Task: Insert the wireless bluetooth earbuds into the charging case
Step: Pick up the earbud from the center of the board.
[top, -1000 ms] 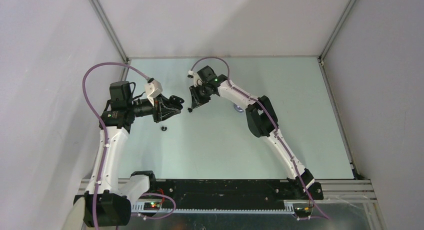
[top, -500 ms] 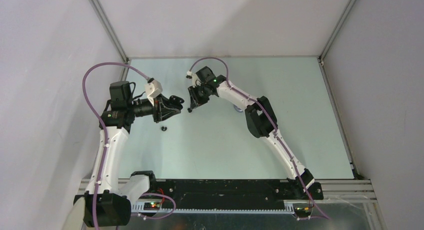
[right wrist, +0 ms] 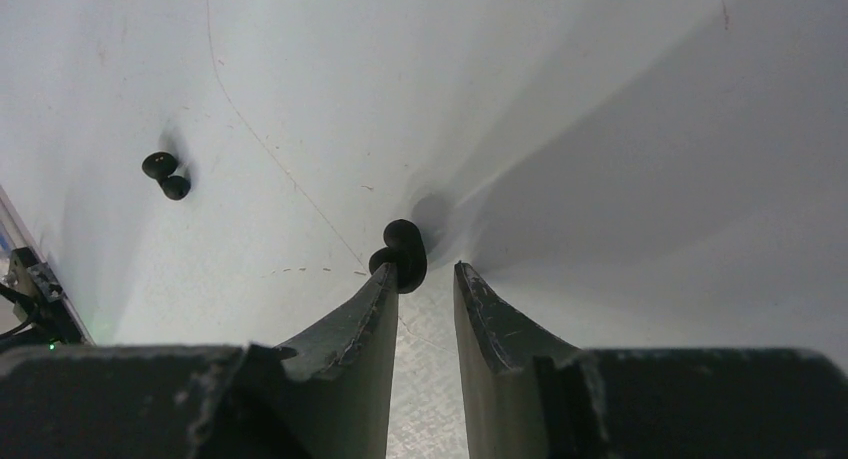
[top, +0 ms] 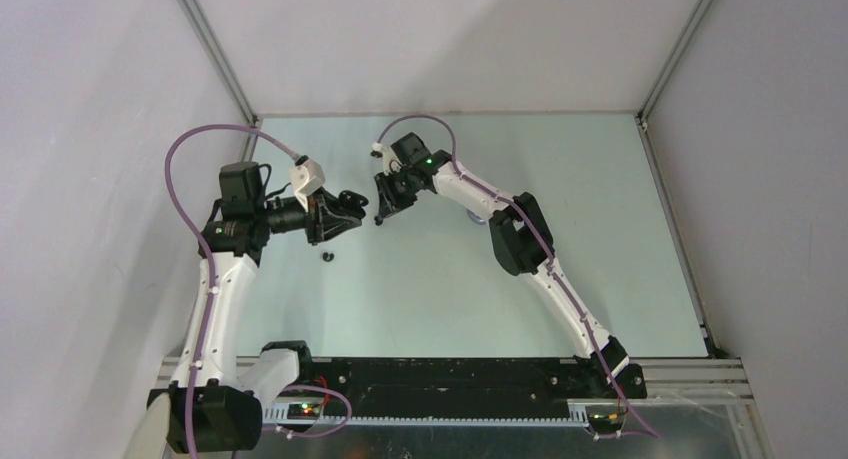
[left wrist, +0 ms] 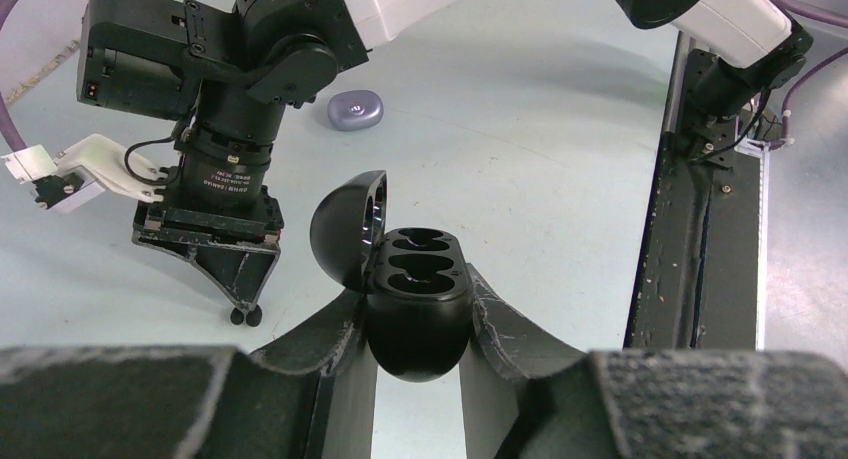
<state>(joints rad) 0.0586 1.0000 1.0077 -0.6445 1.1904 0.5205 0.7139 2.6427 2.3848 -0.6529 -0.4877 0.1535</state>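
Above the table (top: 450,279), left jaws clamp the glossy rounded case (left wrist: 418,324); right jaws parted, earbud (right wrist: 400,254) at one tip.

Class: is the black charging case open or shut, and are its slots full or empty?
Open and empty. The case has its lid swung back, and both slots show bare.

The black charging case (left wrist: 418,309) is open, its lid tipped up at one side and both wells bare, pinched between the left fingers (left wrist: 320,364). One glossy black earbud (right wrist: 400,254) touches the tip of a right finger (right wrist: 350,339), outside the gap. Another black earbud (right wrist: 166,174) lies well apart on the counter (right wrist: 250,89).
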